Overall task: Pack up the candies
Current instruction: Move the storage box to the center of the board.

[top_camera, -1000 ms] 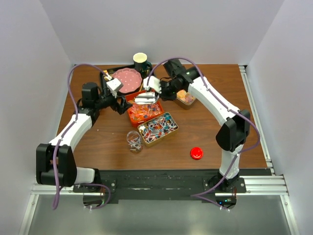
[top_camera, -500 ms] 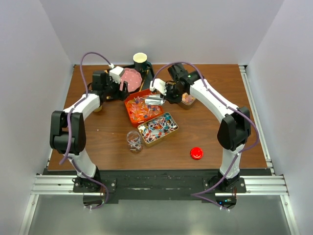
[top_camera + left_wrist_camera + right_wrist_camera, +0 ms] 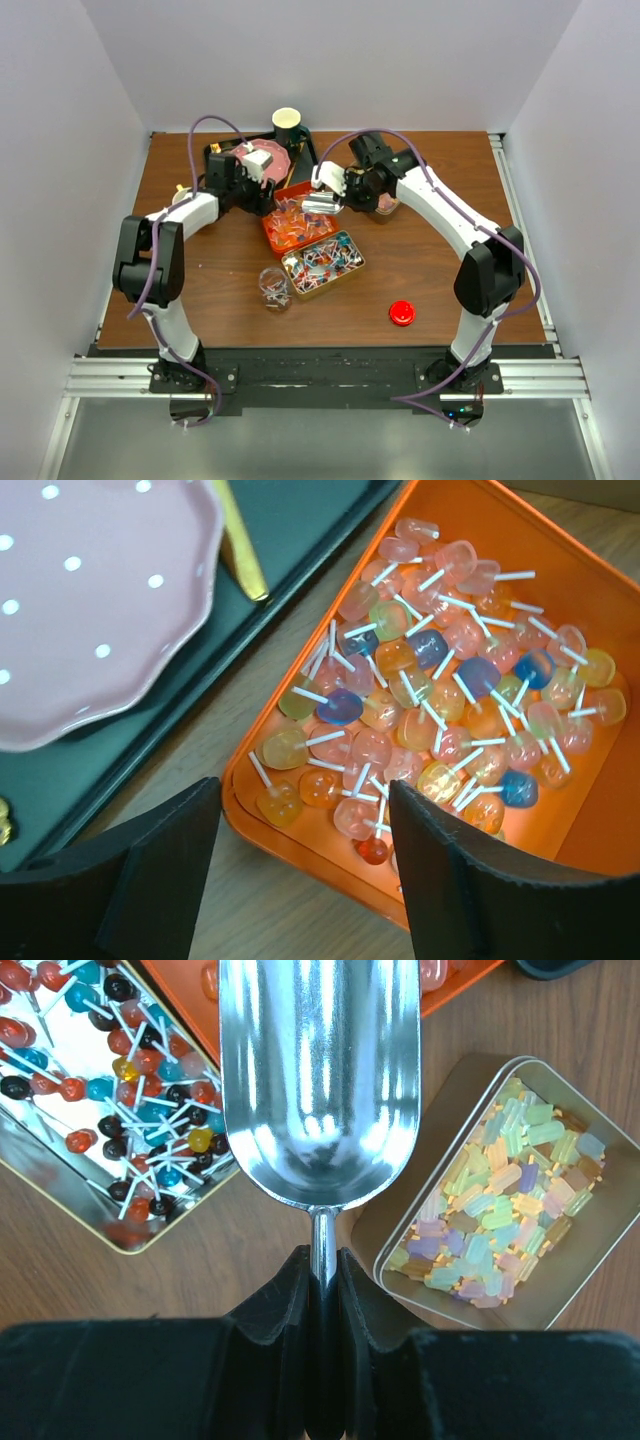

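Note:
The candies lie in three tins: translucent lollipops (image 3: 430, 710) in the orange tin (image 3: 272, 232), red, blue and black ones (image 3: 90, 1090) in the gold tin (image 3: 345, 268), and pastel pieces (image 3: 510, 1190) in a small tin (image 3: 384, 212). My left gripper (image 3: 305, 880) is open, its fingers (image 3: 150, 880) straddling the orange tin's near corner rim (image 3: 300, 845) without holding anything. My right gripper (image 3: 322, 1260) is shut on the handle of an empty metal scoop (image 3: 320, 1070). The scoop (image 3: 318, 203) hovers over the orange tin's right side, between the gold tin and the small tin.
A pink dotted plate (image 3: 90, 610) and a gold spoon (image 3: 240, 540) sit on a black tray (image 3: 222, 152) behind the left gripper. A green mug (image 3: 287, 125) stands at the back. A glass jar (image 3: 274, 288) and a red lid (image 3: 402, 313) are near the front.
The left arm came down to the orange tin's corner, and its jaws narrowed somewhat. The right gripper with the scoop shifted slightly right.

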Robot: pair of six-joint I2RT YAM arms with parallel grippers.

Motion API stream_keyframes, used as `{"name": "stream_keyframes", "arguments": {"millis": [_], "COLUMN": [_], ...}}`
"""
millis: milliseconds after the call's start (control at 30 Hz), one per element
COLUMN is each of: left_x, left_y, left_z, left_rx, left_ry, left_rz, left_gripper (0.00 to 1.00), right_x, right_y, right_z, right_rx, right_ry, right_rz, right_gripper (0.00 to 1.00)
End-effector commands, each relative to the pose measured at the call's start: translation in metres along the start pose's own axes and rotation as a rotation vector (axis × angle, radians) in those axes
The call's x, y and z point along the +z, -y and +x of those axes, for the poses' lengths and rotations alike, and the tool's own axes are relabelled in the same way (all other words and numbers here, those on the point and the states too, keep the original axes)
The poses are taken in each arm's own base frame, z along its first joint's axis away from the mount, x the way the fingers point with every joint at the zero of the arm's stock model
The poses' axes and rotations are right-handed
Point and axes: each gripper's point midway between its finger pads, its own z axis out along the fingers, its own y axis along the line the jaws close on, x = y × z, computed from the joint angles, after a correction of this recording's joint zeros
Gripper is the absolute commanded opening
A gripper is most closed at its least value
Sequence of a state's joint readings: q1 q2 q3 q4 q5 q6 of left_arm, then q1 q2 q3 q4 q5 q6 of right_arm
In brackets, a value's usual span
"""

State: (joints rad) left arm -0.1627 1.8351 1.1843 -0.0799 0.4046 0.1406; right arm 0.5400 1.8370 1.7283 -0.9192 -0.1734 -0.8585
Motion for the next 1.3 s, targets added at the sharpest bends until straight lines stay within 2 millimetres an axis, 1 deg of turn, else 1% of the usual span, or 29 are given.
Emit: {"name": "stream_keyframes", "arguments": {"millis": [0,133,267,300,367,433,500,533,567,600,633,667,700,733,767,800,833,867,900,933,967,1000,1033,1067,1133,1167,1233,1267], "left_x": [0.012,0.017,0.022,0.023,0.025,0.028,0.029,0.025,0.022,0.018,0.006,-0.002,-0.01,-0.025,-0.032,-0.039,-0.049,-0.053,-0.056,-0.059,-0.06,-0.061,-0.059,-0.058,-0.053,-0.052,-0.048,-0.047], "left_y": [0.032,0.049,0.066,0.073,0.077,0.081,0.08,0.08,0.078,0.077,0.076,0.075,0.072,0.074,0.074,0.069,0.069,0.067,0.063,0.062,0.059,0.053,0.054,0.056,0.053,0.054,0.055,0.056], "left_z": [-0.011,-0.017,-0.017,-0.017,-0.014,-0.023,-0.023,-0.03,-0.036,-0.041,-0.054,-0.059,-0.064,-0.069,-0.069,-0.067,-0.061,-0.056,-0.051,-0.037,-0.032,-0.027,-0.018,-0.013,-0.006,-0.006,-0.004,-0.004], "left_rx": [0.078,0.121,0.172,0.184,0.192,0.216,0.201,0.203,0.203,0.206,0.225,0.244,0.257,0.281,0.315,0.329,0.345,0.388,0.401,0.406,0.412,0.399,0.385,0.375,0.344,0.316,0.274,0.261], "left_ry": [0.03,0.062,0.071,0.07,0.066,0.1,0.103,0.12,0.133,0.146,0.188,0.212,0.235,0.273,0.288,0.294,0.297,0.295,0.292,0.272,0.268,0.262,0.249,0.245,0.23,0.23,0.239,0.243], "left_rz": [0.125,0.191,0.249,0.265,0.279,0.281,0.266,0.257,0.236,0.225,0.205,0.191,0.177,0.164,0.162,0.147,0.14,0.136,0.128,0.13,0.124,0.121,0.14,0.168,0.172,0.181,0.189,0.195], "left_gripper": [0.7,0.67,0.64,0.63,0.61,0.61,0.62,0.66,0.68,0.7,0.73,0.75,0.77,0.8,0.82,0.83,0.87,0.88,0.9,0.93,1.0,1.0,1.0,1.0,1.0,1.0,1.0,1.0], "right_x": [-0.013,-0.016,-0.021,-0.023,-0.026,-0.028,-0.029,-0.029,-0.031,-0.027,-0.027,-0.03,-0.024,-0.024,-0.03,-0.023,-0.023,-0.029,-0.029,-0.021,-0.025,-0.024,-0.014,-0.015,-0.013,-0.006,-0.007,-0.001], "right_y": [0.014,0.015,0.018,0.022,0.027,0.033,0.042,0.044,0.05,0.052,0.056,0.064,0.067,0.07,0.08,0.079,0.081,0.089,0.09,0.091,0.097,0.098,0.098,0.101,0.105,0.106,0.111,0.11], "right_z": [-0.007,-0.002,0.015,0.022,0.027,0.033,0.033,0.034,0.031,0.033,0.035,0.034,0.037,0.037,0.033,0.038,0.036,0.032,0.034,0.035,0.031,0.031,0.033,0.027,0.029,0.025,0.023,0.021], "right_rx": [-0.021,-0.032,-0.062,-0.079,-0.101,-0.133,-0.181,-0.199,-0.223,-0.275,-0.304,-0.335,-0.388,-0.414,-0.44,-0.487,-0.514,-0.545,-0.587,-0.61,-0.637,-0.665,-0.681,-0.7,-0.725,-0.743,-0.769,-0.788], "right_ry": [0.025,0.014,-0.022,-0.039,-0.053,-0.077,-0.095,-0.104,-0.103,-0.121,-0.144,-0.16,-0.186,-0.202,-0.211,-0.24,-0.252,-0.274,-0.3,-0.321,-0.353,-0.377,-0.401,-0.413,-0.477,-0.495,-0.553,-0.574], "right_rz": [0.065,0.065,0.065,0.069,0.076,0.073,0.076,0.075,0.084,0.069,0.072,0.091,0.071,0.071,0.092,0.05,0.046,0.065,0.049,0.032,0.051,0.043,0.023,0.035,0.04,0.041,0.063,0.063], "right_gripper": [0.0,0.0,0.0,0.0,0.0,0.0,0.0,0.0,0.0,0.0,0.0,0.0,0.0,0.0,0.0,0.0,0.0,0.0,0.0,0.0,0.0,0.0,0.0,0.0,0.0,0.0,0.0,0.0]}}
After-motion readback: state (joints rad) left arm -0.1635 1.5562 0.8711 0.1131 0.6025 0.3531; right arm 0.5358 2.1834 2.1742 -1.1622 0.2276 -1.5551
